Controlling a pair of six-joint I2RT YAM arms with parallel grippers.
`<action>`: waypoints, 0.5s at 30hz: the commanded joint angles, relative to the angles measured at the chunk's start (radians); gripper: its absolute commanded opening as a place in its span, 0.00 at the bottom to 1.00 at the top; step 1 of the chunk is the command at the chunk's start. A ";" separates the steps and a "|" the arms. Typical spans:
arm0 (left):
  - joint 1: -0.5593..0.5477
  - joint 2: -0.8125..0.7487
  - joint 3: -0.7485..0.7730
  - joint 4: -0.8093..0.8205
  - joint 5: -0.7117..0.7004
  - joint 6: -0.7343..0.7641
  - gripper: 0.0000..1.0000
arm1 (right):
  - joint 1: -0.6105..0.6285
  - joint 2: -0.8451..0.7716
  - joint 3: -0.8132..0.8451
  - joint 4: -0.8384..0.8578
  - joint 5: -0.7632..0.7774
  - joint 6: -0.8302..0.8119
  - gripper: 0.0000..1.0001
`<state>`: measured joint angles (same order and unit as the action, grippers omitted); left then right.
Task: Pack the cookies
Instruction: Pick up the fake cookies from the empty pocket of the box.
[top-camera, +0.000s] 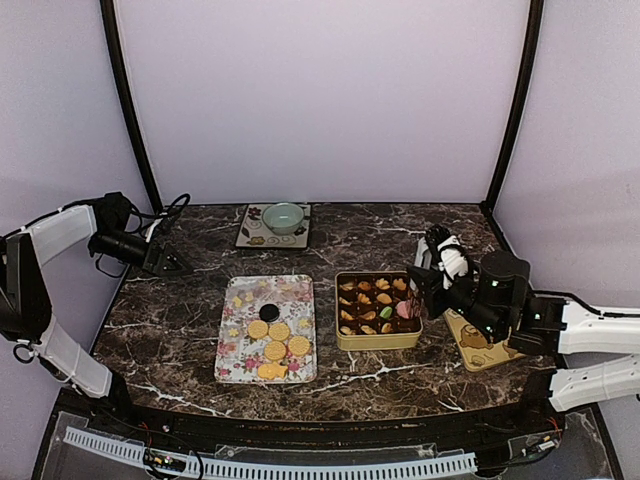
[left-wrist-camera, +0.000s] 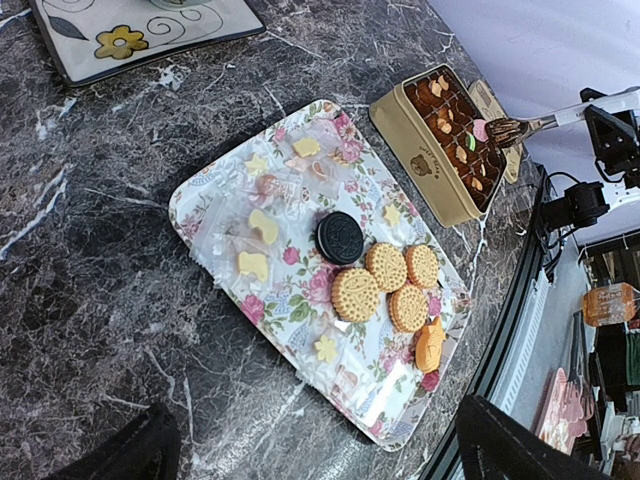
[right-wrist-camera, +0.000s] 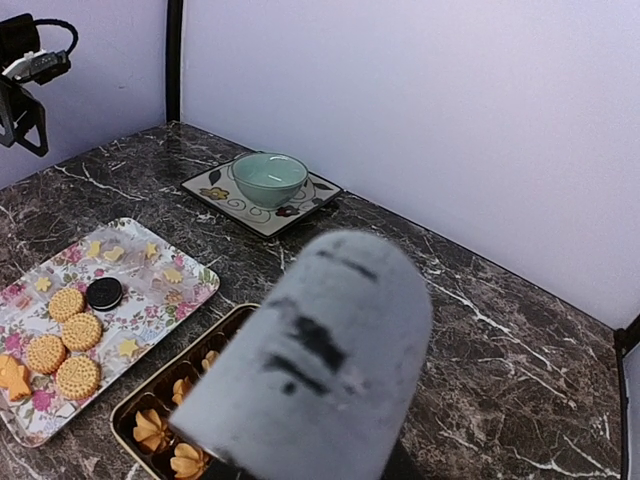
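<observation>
On the worktop (top-camera: 170, 320), an open gold tin (top-camera: 377, 343) stands just right of a floral tray (top-camera: 235, 355), with a narrow strip of marble between them. The tin is filled with cookies (top-camera: 363, 298), mostly golden-orange on a dark lining, with one pink and one green near its right end. The tray carries more of them. Four round golden ones cluster in its near right part, a dark cookie (top-camera: 268, 312) lies just behind them, and an orange one sits by the near edge. Several small pale yellow pieces in clear wrappers are spread over its far half. At the back of the worktop a pale green bowl (top-camera: 283, 217) sits on a square patterned plate (top-camera: 255, 237).

The right hand (top-camera: 427, 285) is over the tin's right end, near the pink cookie. From above its fingers are dark against the dark tin, and in the left wrist view they are small, but they hold a brush-like tool. In the right wrist view the tool's blurred grey handle (right-wrist-camera: 310, 360) fills the lower middle and hides most of the tin; only its left corner, with a few cookies, shows. A tan lid (top-camera: 478, 352) lies right of the tin, largely covered by the right arm.

The left hand (top-camera: 180, 265) is at the worktop's left edge, well apart from tray and tin. Its fingers (left-wrist-camera: 130, 450) are spread wide and grip nothing; only their dark tips show at the bottom of its own view.
</observation>
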<state>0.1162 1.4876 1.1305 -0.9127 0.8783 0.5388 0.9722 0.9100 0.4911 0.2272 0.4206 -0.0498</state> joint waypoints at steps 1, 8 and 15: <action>0.008 -0.019 0.016 -0.009 0.013 0.017 0.99 | -0.009 0.013 0.032 0.059 0.005 -0.019 0.24; 0.007 -0.017 0.021 -0.011 0.016 0.013 0.99 | -0.024 0.072 0.070 0.082 -0.033 -0.048 0.24; 0.008 -0.017 0.026 -0.015 0.012 0.017 0.99 | -0.050 0.095 0.085 0.095 -0.093 -0.049 0.18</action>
<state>0.1162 1.4876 1.1305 -0.9134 0.8783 0.5388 0.9413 0.9993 0.5369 0.2466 0.3714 -0.0933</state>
